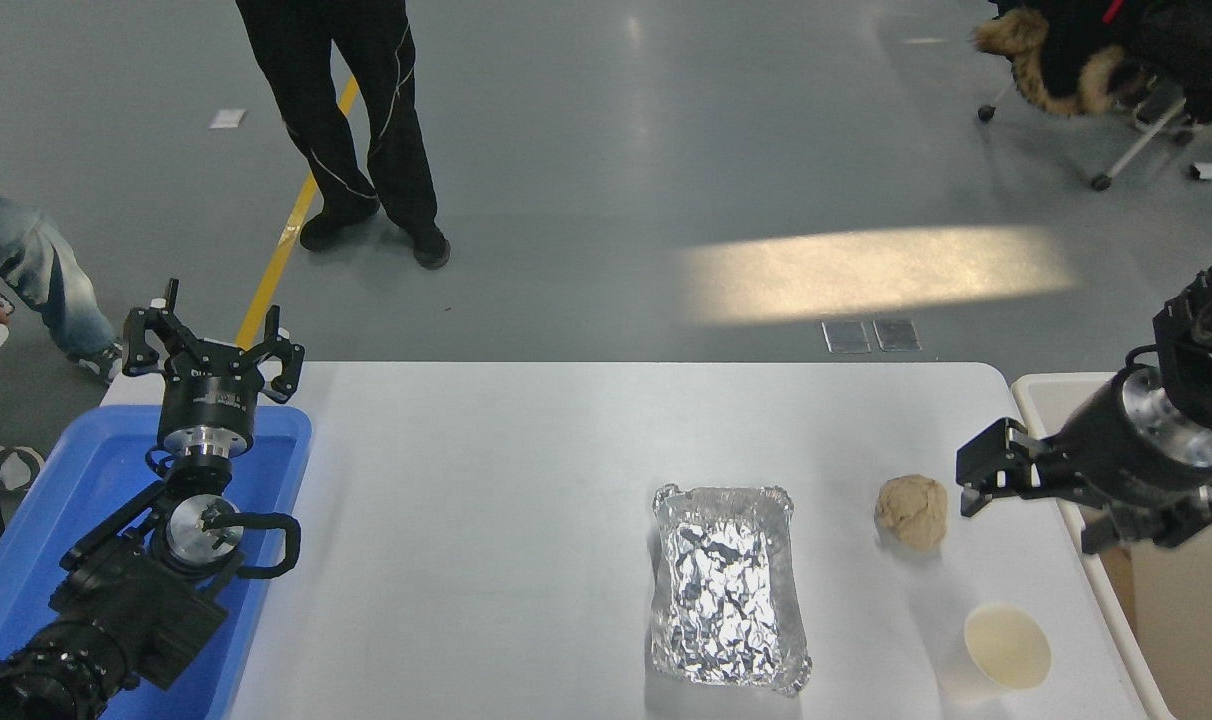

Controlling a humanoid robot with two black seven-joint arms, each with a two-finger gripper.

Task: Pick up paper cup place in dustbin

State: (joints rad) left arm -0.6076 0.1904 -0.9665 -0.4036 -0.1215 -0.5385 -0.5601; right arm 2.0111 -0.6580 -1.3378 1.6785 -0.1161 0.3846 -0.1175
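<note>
Paper cup (1007,647): being kept upright near the table's (486,480) right edge, beside the dustbin (1041,392); dough lump (912,511) and foil tray (727,584) are lying nearby. The approach step is judged in hand: the right gripper (976,468), fingers parted, is being held above the cup and apart from it, so descent is called for. Open room is being left around the cup; the left gripper (211,345) is being parked wide over the blue tub (56,520).

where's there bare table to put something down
The widest bare stretch of the white table runs between the blue tub and the foil tray. The right end is crowded: dough lump, paper cup and right end effector sit close together.
</note>
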